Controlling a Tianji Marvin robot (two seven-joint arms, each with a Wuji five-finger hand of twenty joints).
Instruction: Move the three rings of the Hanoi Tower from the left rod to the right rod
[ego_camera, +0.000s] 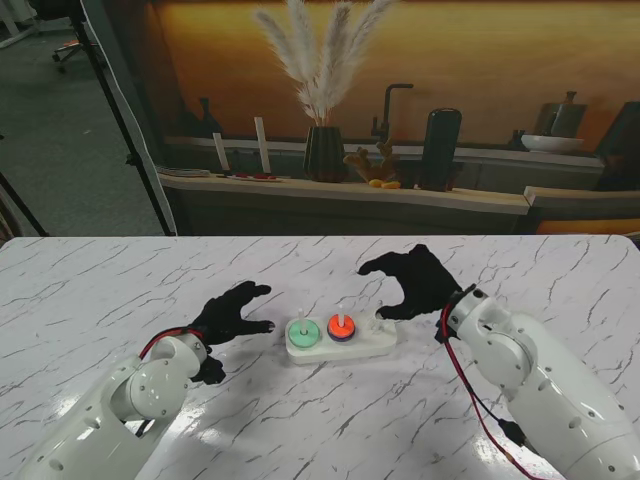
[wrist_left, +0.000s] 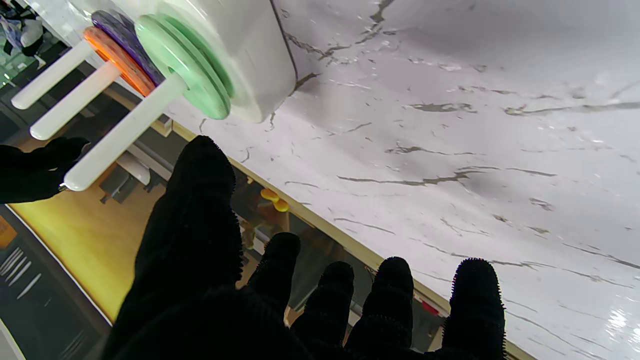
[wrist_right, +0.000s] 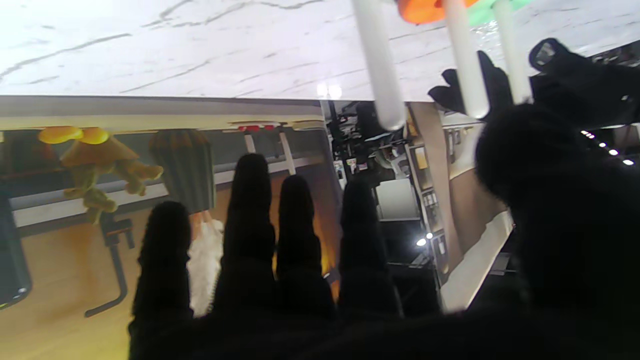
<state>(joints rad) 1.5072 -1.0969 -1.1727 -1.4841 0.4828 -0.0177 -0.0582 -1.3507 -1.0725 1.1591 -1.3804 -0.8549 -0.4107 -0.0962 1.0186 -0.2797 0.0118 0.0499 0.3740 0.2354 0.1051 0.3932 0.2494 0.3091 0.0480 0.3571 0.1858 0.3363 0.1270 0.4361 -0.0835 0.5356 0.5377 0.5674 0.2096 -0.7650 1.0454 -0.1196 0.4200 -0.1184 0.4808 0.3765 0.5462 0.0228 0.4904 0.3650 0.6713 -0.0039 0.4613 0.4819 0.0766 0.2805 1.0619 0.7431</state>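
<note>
From the stand, the white base (ego_camera: 341, 341) lies near the middle of the marble table (ego_camera: 90, 290), long axis left to right, with bare room all round; a green ring (ego_camera: 301, 333) sits on its left rod, an orange ring (ego_camera: 342, 326) over a purple one on the middle rod, while the left hand (ego_camera: 232, 313) hovers spread and empty just left of the base and the right hand (ego_camera: 415, 282) arches over its right end, fingers apart. The left wrist view shows three rods (wrist_left: 122, 134) standing upright off the base, the green ring (wrist_left: 187, 70) at the nearest rod's foot, and splayed fingers (wrist_left: 192, 220) holding nothing. The right wrist view is blurred, but its fingers (wrist_right: 250, 210) seem unclenched and clear of the bare nearest rod (wrist_right: 377, 65).
</note>
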